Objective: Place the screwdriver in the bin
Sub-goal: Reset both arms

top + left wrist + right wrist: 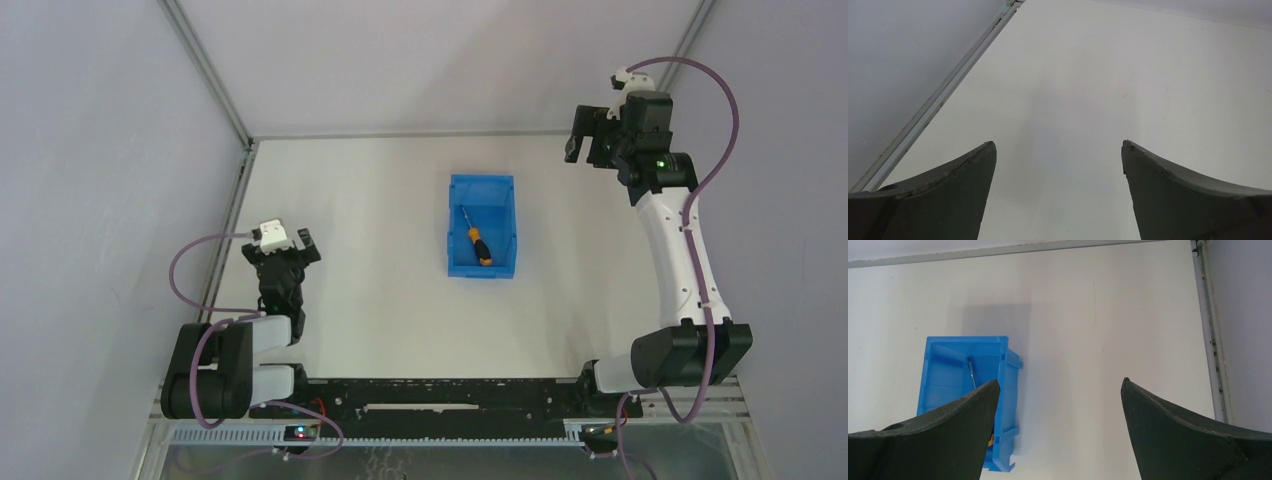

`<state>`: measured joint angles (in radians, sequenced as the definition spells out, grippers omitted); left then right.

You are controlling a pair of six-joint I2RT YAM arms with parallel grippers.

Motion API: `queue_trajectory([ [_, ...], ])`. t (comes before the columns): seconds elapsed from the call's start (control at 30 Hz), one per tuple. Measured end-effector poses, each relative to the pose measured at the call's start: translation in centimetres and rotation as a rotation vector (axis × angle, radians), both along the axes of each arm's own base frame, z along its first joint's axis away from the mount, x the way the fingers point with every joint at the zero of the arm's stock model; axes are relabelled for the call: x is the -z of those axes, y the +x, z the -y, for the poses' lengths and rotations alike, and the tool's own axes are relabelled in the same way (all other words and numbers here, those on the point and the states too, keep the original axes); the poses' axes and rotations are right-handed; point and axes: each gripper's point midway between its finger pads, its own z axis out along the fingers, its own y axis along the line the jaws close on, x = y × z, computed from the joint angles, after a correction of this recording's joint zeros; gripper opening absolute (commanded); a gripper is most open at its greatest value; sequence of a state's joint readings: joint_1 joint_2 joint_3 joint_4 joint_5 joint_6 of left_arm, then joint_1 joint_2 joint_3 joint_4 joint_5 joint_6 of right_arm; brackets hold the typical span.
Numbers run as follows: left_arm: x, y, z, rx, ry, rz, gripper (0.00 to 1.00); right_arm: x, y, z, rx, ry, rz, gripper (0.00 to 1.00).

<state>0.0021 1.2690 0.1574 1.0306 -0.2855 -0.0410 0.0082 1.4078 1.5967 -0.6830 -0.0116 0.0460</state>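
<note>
Right pincer: spread wide, empty, raised. Left pincer: likewise wide, empty. Off the right pincer's left finger, the screwdriver lies inside the bin on the table. Risk, probably slight: a low retreat clipping the bin wall and shoving it.

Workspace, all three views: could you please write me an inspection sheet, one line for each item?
Surface: white table, no spills or marks seen.
Job's things: screwdriver lies inside the blue bin, handle toward the arms.
Clutter: nothing seen.
Grippers: left gripper open, holding nothing, over bare table; right gripper open, holding nothing, to the right of the bin, not touching it.
Cables: left cable and right cable, purple, loop along their arms, away from the bin.
Surroundings: grey walls, metal frame rails.
</note>
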Motion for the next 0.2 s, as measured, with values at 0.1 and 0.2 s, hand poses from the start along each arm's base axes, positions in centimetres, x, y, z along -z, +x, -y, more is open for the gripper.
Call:
queue_trajectory([
  [0.1, 0.01, 0.00, 0.00, 0.000, 0.000, 0.000, 1.00, -0.04, 0.11, -0.01, -0.001, 0.000, 0.005, 1.00],
  [0.2, 0.01, 0.00, 0.00, 0.000, 0.000, 0.000, 1.00, 0.03, 0.16, -0.01, -0.001, 0.000, 0.006, 1.00],
])
